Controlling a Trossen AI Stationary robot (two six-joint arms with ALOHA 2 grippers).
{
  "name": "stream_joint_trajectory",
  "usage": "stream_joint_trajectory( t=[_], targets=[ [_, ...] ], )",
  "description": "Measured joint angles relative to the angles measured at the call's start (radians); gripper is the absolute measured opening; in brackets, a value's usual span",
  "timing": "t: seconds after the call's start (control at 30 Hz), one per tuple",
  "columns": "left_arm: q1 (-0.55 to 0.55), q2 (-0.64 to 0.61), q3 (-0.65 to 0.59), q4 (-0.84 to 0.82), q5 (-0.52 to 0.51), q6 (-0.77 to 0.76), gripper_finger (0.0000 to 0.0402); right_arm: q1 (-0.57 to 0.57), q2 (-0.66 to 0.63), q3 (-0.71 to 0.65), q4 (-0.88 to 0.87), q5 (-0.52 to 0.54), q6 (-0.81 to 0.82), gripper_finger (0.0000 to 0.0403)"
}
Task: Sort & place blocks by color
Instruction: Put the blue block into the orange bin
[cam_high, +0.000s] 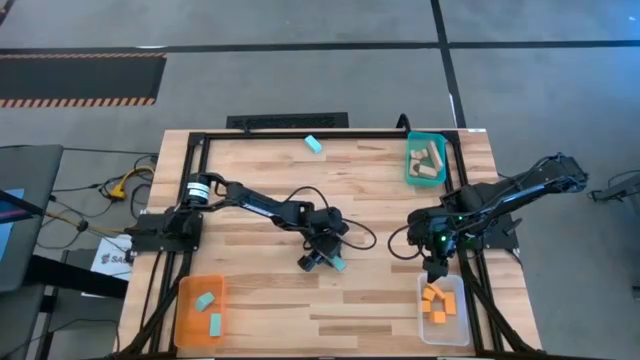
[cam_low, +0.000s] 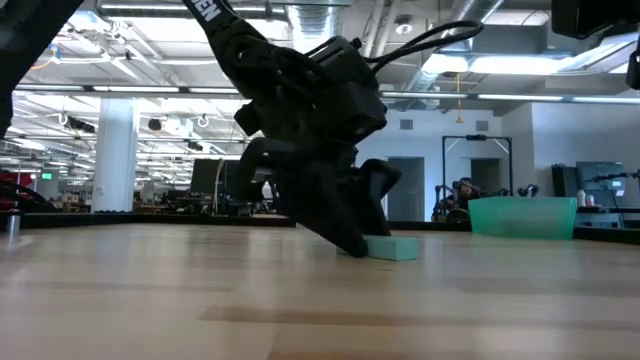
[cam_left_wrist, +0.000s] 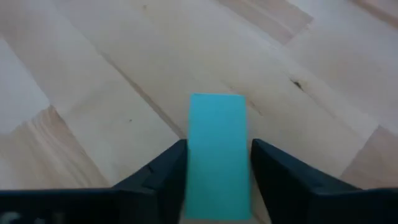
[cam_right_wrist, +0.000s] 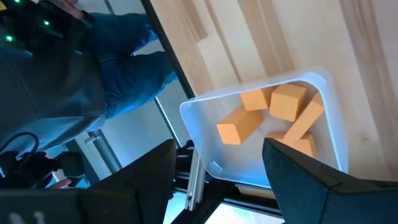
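A teal block lies flat on the wooden table near its middle, and my left gripper is closed around it. The low view shows that gripper slanting down onto the block. My right gripper hangs open, touching nothing, above a clear tray at the near right. Several orange blocks lie in that tray. Another teal block rests on the table near its far edge. My left gripper pinches the teal block by its two long sides, one finger on each. The fingers slant down from the table's left and lie along the block. Its far end sticks out beyond the fingertips. The block rests flat on the table.
An orange tray at the near left holds two teal blocks. A teal tray at the far right holds tan wooden blocks. Bare wood stretches around the gripped block.
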Motion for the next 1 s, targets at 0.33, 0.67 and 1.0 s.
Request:
stream_joint_trajectory(
  t=[0.33, 0.67, 1.0],
  targets=[
    [0.057, -0.073, 0.041, -0.327, 0.149, -0.276, 0.0098, 0.000, 0.000, 0.000, 0.000, 0.001, -0.017, 0.0264],
    [-0.027, -0.492, -0.006, -0.828, 0.002, -0.326, 0.0098, -0.001, 0.000, 0.000, 0.009, 0.051, -0.032, 0.0264],
    [-0.274, -0.853, -0.271, -0.853, -0.099, -0.880, 0.0098, -0.059, 0.000, 0.000, 0.100, 0.146, -0.055, 0.0264]
  ],
)
